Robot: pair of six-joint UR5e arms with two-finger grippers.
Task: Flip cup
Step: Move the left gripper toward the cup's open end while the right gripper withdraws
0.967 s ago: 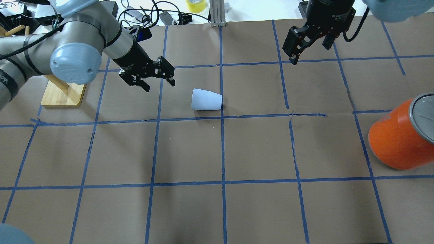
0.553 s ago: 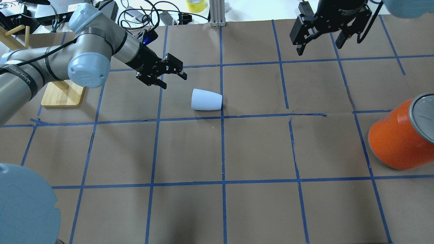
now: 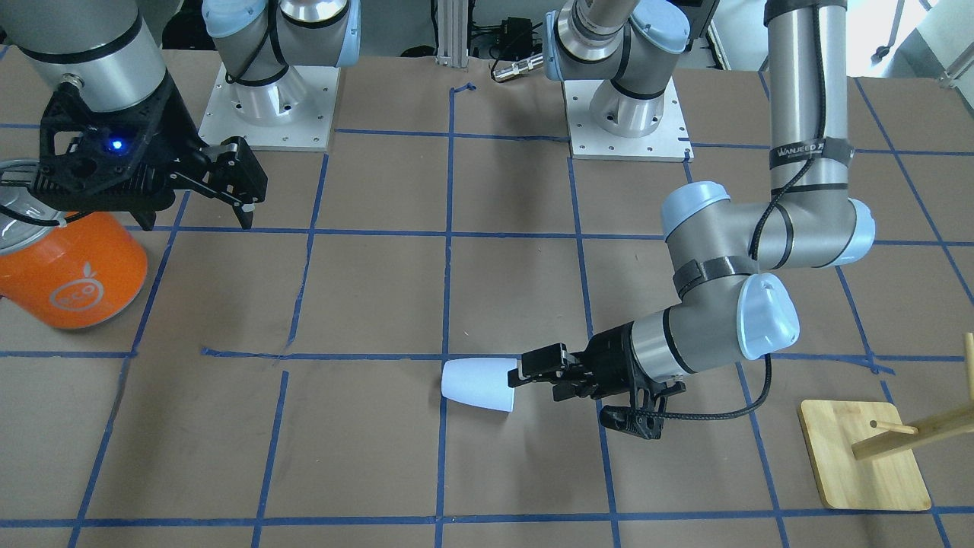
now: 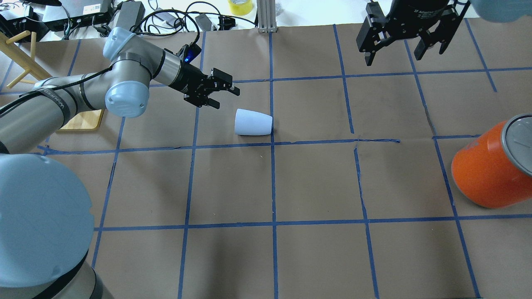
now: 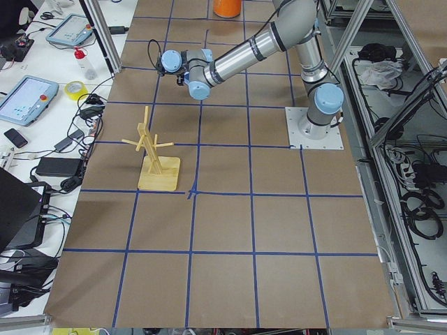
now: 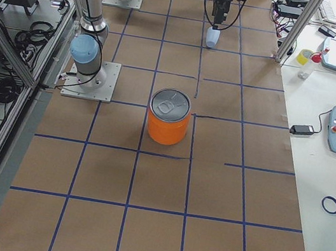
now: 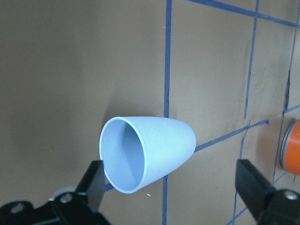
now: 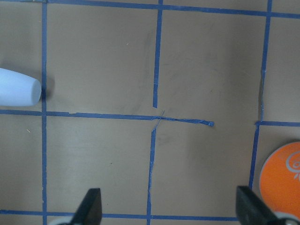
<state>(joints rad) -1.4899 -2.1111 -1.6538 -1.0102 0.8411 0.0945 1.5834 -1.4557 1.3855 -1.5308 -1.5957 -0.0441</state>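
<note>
The pale blue-white cup (image 4: pixel 253 122) lies on its side on the brown paper, its wide rim toward my left gripper and its base on a blue tape line. It also shows in the front view (image 3: pixel 478 384) and the right side view (image 6: pixel 212 37). My left gripper (image 4: pixel 225 97) is open and empty, held at a slant just short of the rim. The left wrist view looks into the bluish mouth of the cup (image 7: pixel 147 154) between the open fingers (image 7: pixel 96 187). My right gripper (image 4: pixel 392 58) is open and empty, high over the far right of the table.
A large orange can (image 4: pixel 488 170) with a grey lid stands at the right edge and shows in the right wrist view (image 8: pixel 286 173). A wooden peg stand (image 3: pixel 864 457) sits at the far left. Blue tape lines grid the brown paper.
My left gripper has swung right and toward the cup's rim, turning more level and staying open. My right gripper has moved only a little. The cup has not moved.
</note>
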